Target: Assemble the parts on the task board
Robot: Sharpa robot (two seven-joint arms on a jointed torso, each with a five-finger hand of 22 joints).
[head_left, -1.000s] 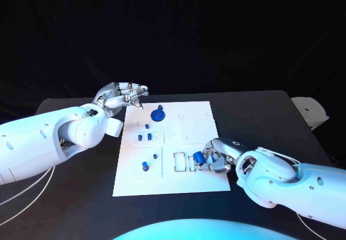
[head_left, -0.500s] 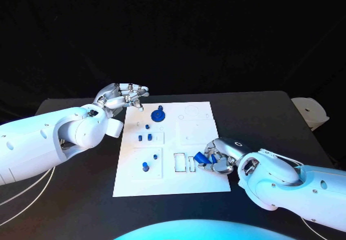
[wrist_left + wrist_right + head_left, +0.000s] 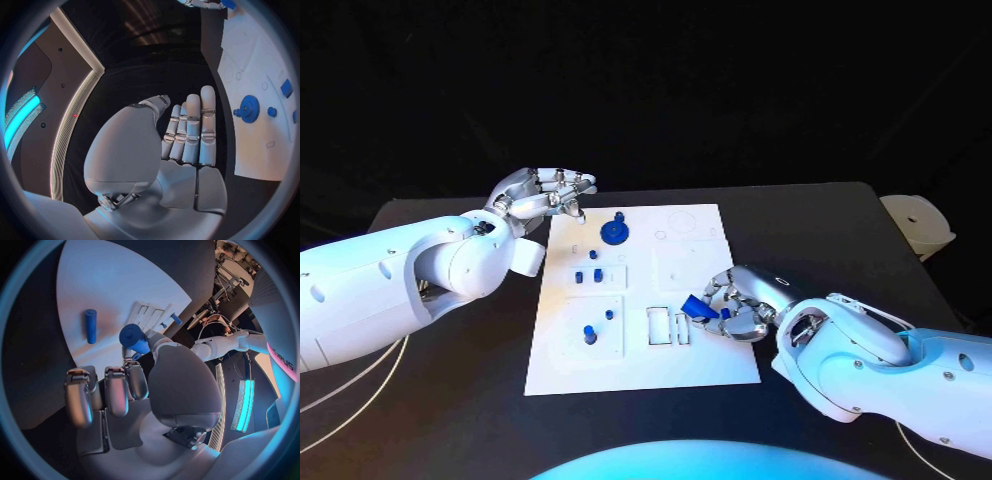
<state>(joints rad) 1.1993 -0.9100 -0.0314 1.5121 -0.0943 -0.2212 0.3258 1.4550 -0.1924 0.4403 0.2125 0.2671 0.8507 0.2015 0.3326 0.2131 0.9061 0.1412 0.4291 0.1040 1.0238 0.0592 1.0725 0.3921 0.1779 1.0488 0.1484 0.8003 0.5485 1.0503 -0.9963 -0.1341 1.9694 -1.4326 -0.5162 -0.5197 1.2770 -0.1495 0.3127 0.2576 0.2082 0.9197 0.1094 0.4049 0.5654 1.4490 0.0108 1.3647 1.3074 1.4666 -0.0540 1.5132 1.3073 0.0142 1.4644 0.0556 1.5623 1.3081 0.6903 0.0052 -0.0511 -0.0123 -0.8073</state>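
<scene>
head view, right hand [image 3: 737,307] pinching blue part [image 3: 700,309], task board [image 3: 704,366] beneath

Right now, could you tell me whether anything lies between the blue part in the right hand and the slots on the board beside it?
Nothing visible does. The right hand holds a blue part just above the task board, next to the rectangular slots; the board between them looks bare.

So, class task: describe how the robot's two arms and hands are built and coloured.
Both arms are smooth, rounded white shells. The left hand and right hand are silver metal with jointed, segmented fingers and a smooth domed back. Thin pale cables hang below the left arm; another runs along the right arm.
</scene>
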